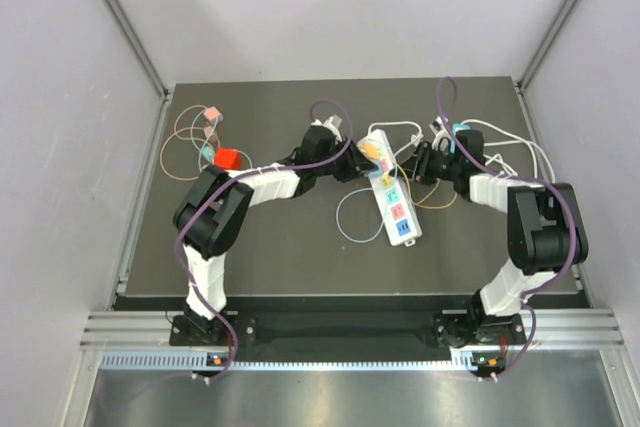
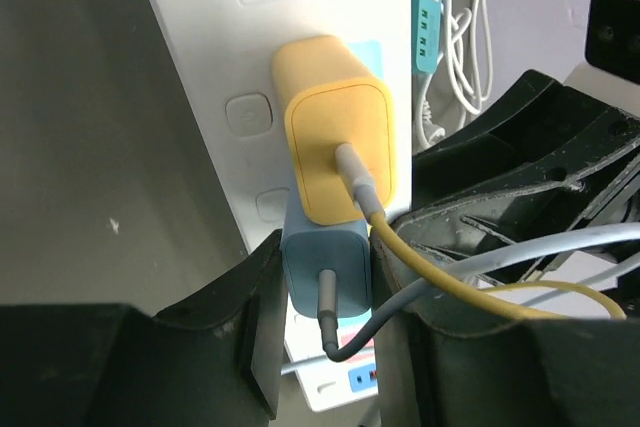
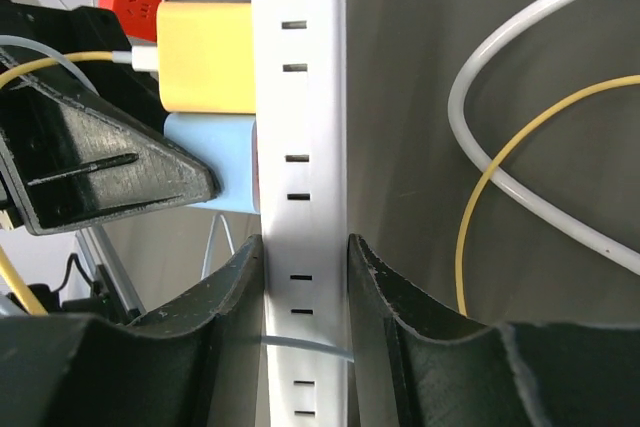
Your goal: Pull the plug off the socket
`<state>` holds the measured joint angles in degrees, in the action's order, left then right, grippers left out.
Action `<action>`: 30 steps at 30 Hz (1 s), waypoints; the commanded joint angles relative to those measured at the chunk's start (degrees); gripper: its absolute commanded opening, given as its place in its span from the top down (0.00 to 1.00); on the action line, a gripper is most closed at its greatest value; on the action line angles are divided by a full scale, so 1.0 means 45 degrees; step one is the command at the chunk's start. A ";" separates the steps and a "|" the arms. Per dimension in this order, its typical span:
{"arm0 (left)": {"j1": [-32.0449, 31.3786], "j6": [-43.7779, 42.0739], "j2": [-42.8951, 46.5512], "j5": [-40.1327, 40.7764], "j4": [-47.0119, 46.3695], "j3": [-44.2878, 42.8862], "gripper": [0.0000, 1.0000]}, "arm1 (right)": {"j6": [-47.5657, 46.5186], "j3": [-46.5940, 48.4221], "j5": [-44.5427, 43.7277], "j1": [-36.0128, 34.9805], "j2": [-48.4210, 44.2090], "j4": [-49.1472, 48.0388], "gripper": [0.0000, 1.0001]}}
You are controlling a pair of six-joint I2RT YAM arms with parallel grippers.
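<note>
A white power strip (image 1: pixel 392 197) lies mid-table. A yellow plug (image 2: pixel 340 137) and a blue plug (image 2: pixel 328 267) sit side by side in its sockets. My left gripper (image 2: pixel 328 297) is shut on the blue plug, one black finger on each side of it; its grey cable curls out below. My right gripper (image 3: pixel 305 277) is shut on the power strip (image 3: pixel 300 97), clamping its narrow body from both sides. In the right wrist view the blue plug (image 3: pixel 215 162) and the yellow plug (image 3: pixel 205 57) both rest flush against the strip. In the top view the left gripper (image 1: pixel 352 162) and right gripper (image 1: pixel 425 162) flank the strip's far end.
A red plug (image 1: pixel 227 158) and pink plugs (image 1: pixel 210 114) with thin cables lie at the back left. A white cable (image 3: pixel 520 167) and a yellow cable (image 3: pixel 480 207) loop on the mat right of the strip. A teal strip (image 2: pixel 428 7) lies beyond.
</note>
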<state>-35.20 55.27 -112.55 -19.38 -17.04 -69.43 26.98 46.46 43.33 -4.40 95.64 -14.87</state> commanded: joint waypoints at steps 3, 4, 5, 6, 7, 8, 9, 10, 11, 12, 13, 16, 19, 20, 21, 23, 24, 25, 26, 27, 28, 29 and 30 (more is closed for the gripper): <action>0.0459 0.0902 0.1574 -0.2102 0.0385 0.0605 1.00 | -0.0840 0.0165 -0.3613 0.0881 -0.0295 -0.1363 1.00; 0.0440 0.0825 0.1651 -0.1946 0.0600 0.0508 1.00 | -0.0821 0.0165 -0.3614 0.0881 -0.0257 -0.1363 1.00; 0.0420 0.0689 0.1884 -0.1751 0.0835 0.0371 1.00 | -0.0820 0.0184 -0.3614 0.0881 -0.0256 -0.1343 1.00; 0.0343 0.0108 0.2022 -0.1149 0.1359 0.0312 1.00 | -0.0782 0.0165 -0.3652 0.0881 -0.0237 -0.1343 1.00; 0.0284 -0.0382 0.2159 -0.0737 0.1809 0.0195 1.00 | -0.0781 0.0165 -0.3653 0.0862 -0.0217 -0.1343 1.00; 0.0206 -0.0967 0.2392 -0.0231 0.2509 -0.0212 1.00 | -0.0743 0.0145 -0.3653 0.0881 -0.0198 -0.1343 1.00; 0.0012 -0.2017 0.2491 0.0819 0.3058 -0.0351 1.00 | -0.0684 0.0164 -0.3672 0.0881 -0.0198 -0.1343 1.00; -0.0048 -0.2414 0.2589 0.1119 0.3701 -0.0449 1.00 | -0.0684 0.0145 -0.3653 0.0881 -0.0198 -0.1343 1.00; -0.0107 -0.2708 0.2706 0.1258 0.3727 -0.0470 1.00 | -0.0664 0.0145 -0.3653 0.0881 -0.0159 -0.1343 1.00; -0.0088 -0.2924 0.2746 0.1182 0.4095 -0.0451 1.00 | -0.0645 0.0126 -0.3633 0.1268 -0.0158 -0.1343 1.00; -0.0068 -0.3370 0.2785 0.0891 0.4273 -0.0431 1.00 | -0.0625 0.0125 -0.3614 0.1291 -0.0139 -0.1363 1.00; -0.0049 -0.4543 0.2960 0.0440 0.4800 -0.0450 1.00 | -0.0547 0.0145 -0.3516 0.1369 -0.0119 -0.1382 1.00; 0.0243 -0.5424 0.3506 0.0516 0.5796 -0.0431 1.00 | -0.0469 0.0126 -0.3399 0.1486 -0.0061 -0.1402 1.00; 0.0438 -0.5522 0.4030 0.0710 0.6165 -0.0276 1.00 | -0.0430 0.0106 -0.3360 0.1564 -0.0022 -0.1421 1.00; 0.0942 -0.5601 0.4383 0.0770 0.6246 -0.0139 1.00 | -0.0410 0.0125 -0.3321 0.1584 -0.0022 -0.1441 1.00; 0.1647 -0.5563 0.5492 0.0887 0.6480 0.0115 1.00 | -0.0391 0.0125 -0.3262 0.1623 0.0017 -0.1460 1.00; 0.2463 -0.5504 0.5887 0.0907 0.6752 0.0155 1.00 | -0.0391 0.0125 -0.3262 0.1643 0.0037 -0.1460 1.00; 0.2896 -0.5465 0.6664 0.1004 0.6929 0.0174 1.00 | -0.0371 0.0145 -0.3243 0.1623 0.0056 -0.1460 1.00; 0.3326 -0.5387 0.7039 0.1179 0.7047 0.0175 1.00 | -0.0352 0.0126 -0.3223 0.1623 0.0056 -0.1460 1.00; 0.4084 -0.5290 0.7449 0.1355 0.7106 0.0175 1.00 | -0.0371 0.0145 -0.3204 0.1643 0.0095 -0.1460 1.00; 0.4382 -0.5347 0.8168 0.1550 0.7145 0.0097 1.00 | -0.0352 0.0145 -0.3203 0.1623 0.0115 -0.1460 1.00; 0.4675 -0.5367 0.8485 0.1784 0.7339 -0.0019 1.00 | -0.0332 0.0164 -0.3184 0.1643 0.0134 -0.1460 1.00; 0.5142 -0.5444 0.8740 0.2231 0.7727 -0.0195 1.00 | -0.0351 0.0165 -0.3184 0.1643 0.0154 -0.1460 1.00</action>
<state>-15.20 32.36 -79.72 -13.45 15.42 -68.27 25.63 46.37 29.74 2.07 96.18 -17.72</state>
